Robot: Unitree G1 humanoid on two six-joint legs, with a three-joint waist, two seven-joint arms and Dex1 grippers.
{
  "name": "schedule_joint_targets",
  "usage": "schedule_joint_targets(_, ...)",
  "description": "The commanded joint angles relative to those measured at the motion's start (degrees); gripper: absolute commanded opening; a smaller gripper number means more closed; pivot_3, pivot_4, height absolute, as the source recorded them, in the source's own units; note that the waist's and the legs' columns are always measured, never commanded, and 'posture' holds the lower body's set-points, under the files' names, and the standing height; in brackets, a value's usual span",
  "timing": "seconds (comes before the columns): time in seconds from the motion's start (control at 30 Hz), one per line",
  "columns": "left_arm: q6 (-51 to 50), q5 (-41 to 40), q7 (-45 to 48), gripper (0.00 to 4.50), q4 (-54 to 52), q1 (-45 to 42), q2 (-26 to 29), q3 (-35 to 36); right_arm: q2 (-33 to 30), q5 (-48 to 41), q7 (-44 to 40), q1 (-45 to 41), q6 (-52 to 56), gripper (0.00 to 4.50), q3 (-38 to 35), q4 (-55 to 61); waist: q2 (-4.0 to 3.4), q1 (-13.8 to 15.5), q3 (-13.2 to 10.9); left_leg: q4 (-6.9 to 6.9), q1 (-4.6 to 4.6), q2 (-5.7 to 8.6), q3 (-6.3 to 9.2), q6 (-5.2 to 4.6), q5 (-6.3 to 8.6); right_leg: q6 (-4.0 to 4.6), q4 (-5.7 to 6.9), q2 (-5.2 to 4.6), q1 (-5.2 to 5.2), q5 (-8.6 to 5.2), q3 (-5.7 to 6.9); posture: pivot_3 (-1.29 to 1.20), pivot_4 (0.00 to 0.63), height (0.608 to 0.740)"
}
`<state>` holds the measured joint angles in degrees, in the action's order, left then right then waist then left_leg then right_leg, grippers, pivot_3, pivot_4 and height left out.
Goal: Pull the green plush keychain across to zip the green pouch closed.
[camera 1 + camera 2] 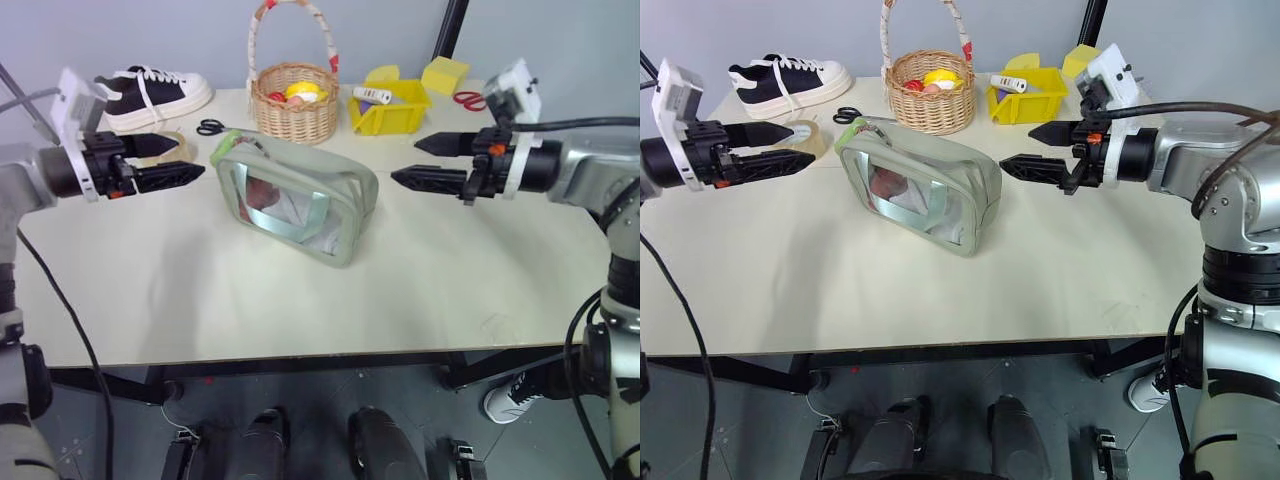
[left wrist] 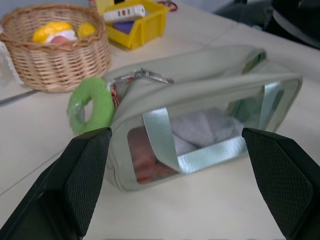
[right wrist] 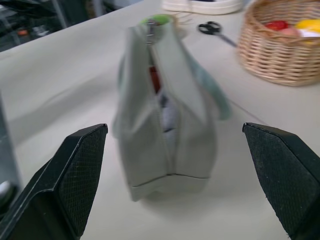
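Note:
The green pouch [image 1: 300, 198] stands upright mid-table, its clear window toward me and cloth items inside. Its top zipper gapes in the right wrist view, with red and white contents showing through the slit. At the pouch's left end the green plush keychain [image 1: 228, 148] hangs from the zipper, a fuzzy lime ring [image 2: 92, 105]. My left gripper [image 1: 193, 158] hovers open just left of the keychain, apart from it. On the other side my right gripper [image 1: 404, 160] is open too, a short way off the pouch's right end, with nothing between its fingers.
Behind the pouch stands a wicker basket [image 1: 293, 100] with toys. A yellow bin [image 1: 390, 108], a yellow block [image 1: 445, 72] and red scissors [image 1: 468, 98] are at back right. A sneaker [image 1: 150, 95], black scissors [image 1: 210, 127] and a tape roll [image 1: 165, 146] lie back left.

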<state>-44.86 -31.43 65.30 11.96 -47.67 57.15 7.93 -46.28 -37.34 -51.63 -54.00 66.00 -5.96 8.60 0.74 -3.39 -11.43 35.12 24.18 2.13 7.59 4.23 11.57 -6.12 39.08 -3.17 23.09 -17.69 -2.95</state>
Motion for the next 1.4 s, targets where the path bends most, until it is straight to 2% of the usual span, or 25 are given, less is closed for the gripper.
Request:
schedule_joint_targets(0.03, 2.6, 2.0, -0.1, 4.47, 1.6, -2.5, 0.4, -0.1, -0.5, -0.6, 1.9, -1.1, 0.4, 4.50, -0.8, 2.2, 0.00, 0.0, 0.0, 0.00, 0.03, 0.00, 0.00, 0.00, 0.00, 0.00, 0.00, 0.00, 0.03, 0.00, 0.00, 0.00, 0.150, 0.740)
schedule_joint_targets(0.27, 3.8, 3.6, -0.4, 4.47, 2.2, -3.6, -0.8, -0.2, 1.2, 1.1, 3.4, -3.2, -2.9, 4.50, 2.7, 2.4, 0.00, -0.1, 0.0, 0.02, 0.19, 0.00, -0.01, 0.00, 0.00, 0.00, 0.03, -0.01, 0.21, 0.00, 0.00, 0.00, 0.150, 0.740)
schedule_joint_targets(0.53, 0.9, 2.1, -0.4, 4.47, -3.6, -1.7, -1.0, 0.6, 12.3, 5.3, 6.6, -9.8, -7.1, 4.50, 13.3, 2.3, 0.00, -0.6, 0.0, 0.00, 0.20, -0.05, -0.02, 0.01, -0.01, 0.00, 0.15, 0.02, 0.32, 0.00, -0.03, 0.00, 0.150, 0.740)
schedule_joint_targets(0.77, -3.3, -1.1, -2.9, 4.47, -11.3, 3.7, -0.4, 4.2, 13.2, 20.3, 3.7, -6.4, -23.8, 4.50, 28.1, -4.1, 0.03, -0.5, 0.0, 0.11, 0.23, 0.02, 0.00, 0.01, -0.01, -0.01, 0.14, -0.04, 0.28, 0.00, -0.01, 0.00, 0.150, 0.740)
schedule_joint_targets(0.83, -4.4, -2.0, -4.1, 4.47, -13.5, 5.8, -0.3, 5.5, 13.8, 22.4, 2.8, -6.1, -26.9, 4.50, 29.0, -5.9, 0.03, -0.6, 0.0, 0.10, 0.23, 0.01, -0.01, 0.01, -0.01, -0.01, 0.15, -0.04, 0.29, 0.01, -0.02, 0.00, 0.150, 0.740)
schedule_joint_targets(0.93, -5.8, -3.4, -5.6, 4.50, -15.5, 7.7, -0.2, 7.1, 15.3, 22.3, 1.3, -6.4, -27.5, 3.60, 28.3, -6.2, 0.03, -0.6, 0.0, 0.08, 0.23, -0.01, 0.01, 0.01, -0.01, -0.01, 0.18, -0.02, 0.33, 0.01, -0.02, 0.00, 0.150, 0.740)
schedule_joint_targets(1.0, -6.2, -3.8, -6.3, 4.50, -16.0, 8.6, -0.1, 7.8, 15.7, 23.3, 0.4, -6.2, -28.8, 2.69, 28.5, -6.6, 0.03, -0.7, 0.0, 0.07, 0.23, -0.03, 0.02, 0.02, -0.01, -0.01, 0.18, -0.01, 0.32, 0.01, -0.02, 0.00, 0.150, 0.740)
schedule_joint_targets(1.13, -6.0, -4.0, -7.6, 4.50, -15.7, 9.0, -0.3, 8.0, 16.8, 25.8, -0.5, -6.1, -33.6, 0.42, 28.4, -9.0, 0.03, -0.6, 0.0, 0.08, 0.22, -0.02, 0.03, 0.02, -0.01, -0.01, 0.18, 0.00, 0.31, 0.01, -0.01, 0.00, 0.150, 0.740)
schedule_joint_targets(1.17, -5.9, -4.0, -7.7, 4.50, -15.5, 9.2, -0.2, 8.1, 17.3, 26.4, -1.0, -6.2, -36.8, 0.02, 28.1, -9.8, 0.03, -0.6, 0.0, 0.09, 0.22, -0.01, 0.03, 0.02, -0.01, -0.01, 0.19, 0.00, 0.30, 0.01, -0.01, 0.00, 0.150, 0.740)
schedule_joint_targets(1.27, -5.3, -3.6, -7.6, 4.50, -14.9, 10.3, 0.7, 8.6, 17.8, 27.4, -3.1, -6.0, -48.6, 0.02, 26.0, -12.5, 0.03, -0.7, 0.0, 0.09, 0.21, 0.00, 0.01, 0.03, -0.02, 0.00, 0.19, 0.00, 0.31, 0.01, -0.01, 0.00, 0.150, 0.740)
schedule_joint_targets(1.33, -5.0, -3.4, -7.4, 4.50, -14.4, 10.5, 1.3, 8.9, 15.3, 30.3, -7.1, -6.2, -60.1, 0.02, 26.8, -16.1, 0.03, -0.6, 0.0, 0.06, 0.22, -0.01, 0.01, 0.03, -0.02, 0.00, 0.18, 0.01, 0.33, 0.01, -0.01, 0.00, 0.150, 0.740)
schedule_joint_targets(1.4, -4.8, -3.5, -7.4, 4.50, -14.0, 10.5, 1.7, 9.0, 14.3, 31.5, -9.7, -6.8, -66.1, 0.02, 26.7, -20.6, 0.03, -0.6, 0.0, 0.05, 0.22, 0.00, -0.01, 0.03, -0.02, -0.01, 0.16, 0.00, 0.33, 0.01, -0.01, 0.00, 0.150, 0.740)
